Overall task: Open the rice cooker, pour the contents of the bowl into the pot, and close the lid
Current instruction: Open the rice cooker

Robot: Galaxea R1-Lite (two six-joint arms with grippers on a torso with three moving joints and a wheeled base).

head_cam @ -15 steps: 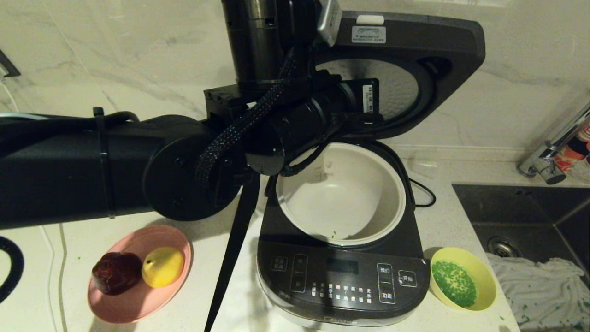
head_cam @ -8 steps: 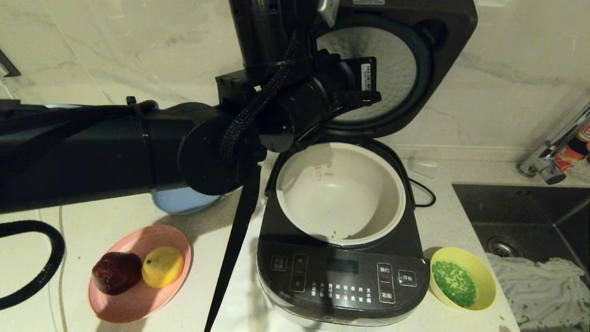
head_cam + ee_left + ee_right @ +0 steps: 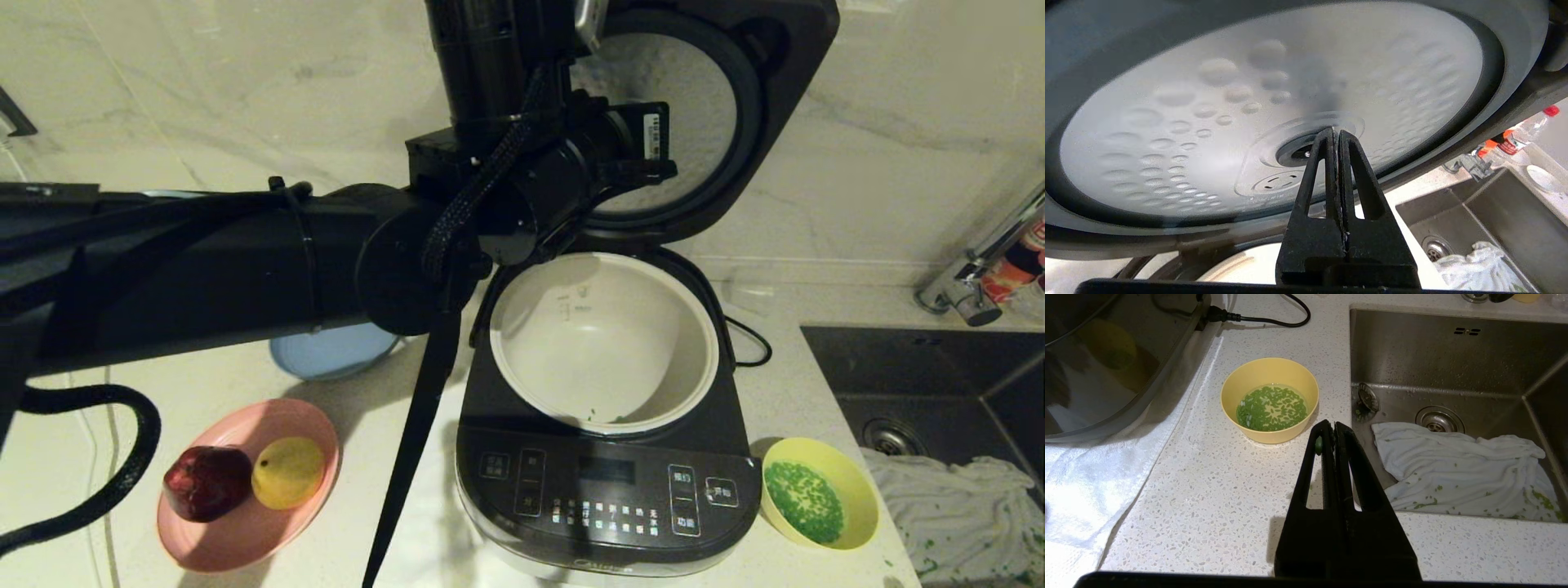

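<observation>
Lid [image 3: 694,106] raised: dimpled silver disc, black seal. Left tool [image 3: 1336,136] pressed together beneath it. Round cream pot [image 3: 604,339] unobstructed. Right tool [image 3: 1329,430] pressed together.

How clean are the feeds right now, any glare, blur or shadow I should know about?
Head view: left arm throws shadow over the blue plate. Left wrist view: lid underside is soft and blurred. Right wrist view: sharp; bright glare on the towel under the cooker.

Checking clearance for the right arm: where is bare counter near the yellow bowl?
Bare speckled counter lies in front of the small pale-yellow plastic bowl, between the white towel under the dark rice cooker and the steel sink. The shut right gripper hovers there.
</observation>
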